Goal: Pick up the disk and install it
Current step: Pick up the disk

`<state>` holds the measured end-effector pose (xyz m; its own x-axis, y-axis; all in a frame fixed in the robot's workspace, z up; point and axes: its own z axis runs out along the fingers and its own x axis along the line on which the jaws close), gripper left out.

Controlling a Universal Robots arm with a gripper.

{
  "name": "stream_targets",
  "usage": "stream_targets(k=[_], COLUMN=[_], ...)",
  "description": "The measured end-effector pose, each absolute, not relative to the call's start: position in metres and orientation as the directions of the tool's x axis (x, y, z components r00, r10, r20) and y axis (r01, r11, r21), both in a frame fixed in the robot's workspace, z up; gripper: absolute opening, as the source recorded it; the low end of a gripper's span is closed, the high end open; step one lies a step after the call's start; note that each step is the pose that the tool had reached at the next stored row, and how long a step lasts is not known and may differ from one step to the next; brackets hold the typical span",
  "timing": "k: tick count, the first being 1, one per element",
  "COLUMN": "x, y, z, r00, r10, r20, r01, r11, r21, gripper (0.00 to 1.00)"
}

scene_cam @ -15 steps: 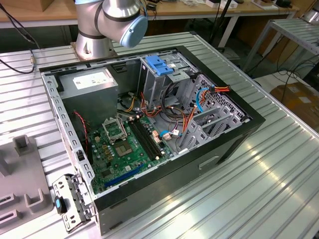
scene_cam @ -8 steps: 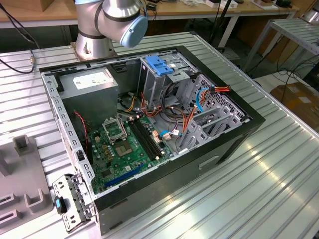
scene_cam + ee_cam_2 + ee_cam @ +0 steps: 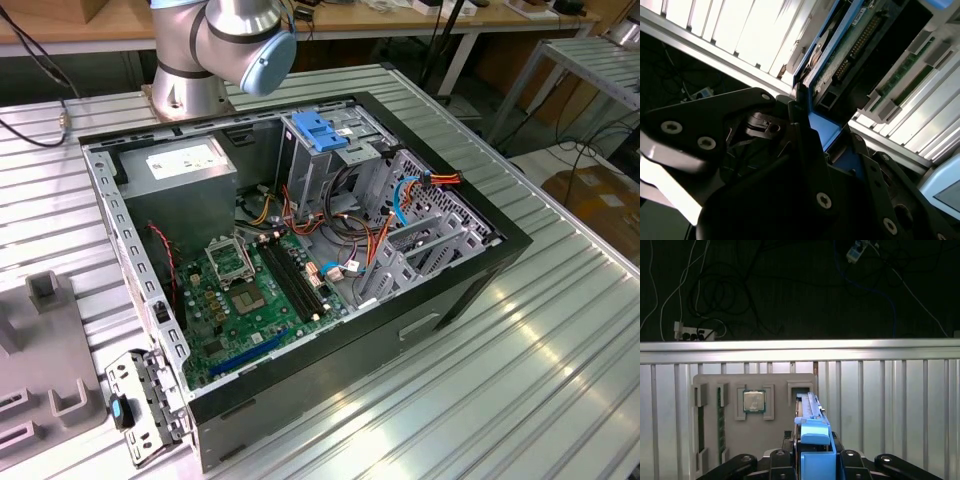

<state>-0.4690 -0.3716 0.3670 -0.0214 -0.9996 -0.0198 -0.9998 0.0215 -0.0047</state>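
Disk (image 3: 813,416): was a flat drive framed by a blue plastic carrier (image 3: 816,447), seen edge-on in the first wrist view.
Board side: in the second wrist view the disk (image 3: 840,60) showed its green circuit board (image 3: 867,31) and a row of connector pins beside a blue rail.
Hold: was clamped between black fingers (image 3: 781,460), one against each flat side.
Place: was raised off the ribbed metal surface (image 3: 890,405), its long axis pointing towards the surface's edge.

Ribbed metal table (image 3: 560,350), wooden bench (image 3: 400,20) behind, cables (image 3: 715,295) on dark floor (image 3: 790,270).
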Motion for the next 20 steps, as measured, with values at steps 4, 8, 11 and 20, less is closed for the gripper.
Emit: stream_targets(k=[4, 8, 11, 20], x=[-0.469, -0.469, -0.469, -0.469], y=[-0.372, -0.372, -0.372, -0.372], z=[0.37, 0.374, 0.376, 0.381], r00=[-0.021, -0.021, -0.021, -0.021], r10=[-1.0, -1.0, -1.0, -1.0], r20=[-0.02, -0.02, -0.02, -0.02], r01=[-1.0, -1.0, -1.0, -1.0], r11=[0.022, 0.022, 0.021, 0.022], r21=[-0.005, -0.004, -0.004, -0.004], gripper=[0.37, 0.37, 0.37, 0.37])
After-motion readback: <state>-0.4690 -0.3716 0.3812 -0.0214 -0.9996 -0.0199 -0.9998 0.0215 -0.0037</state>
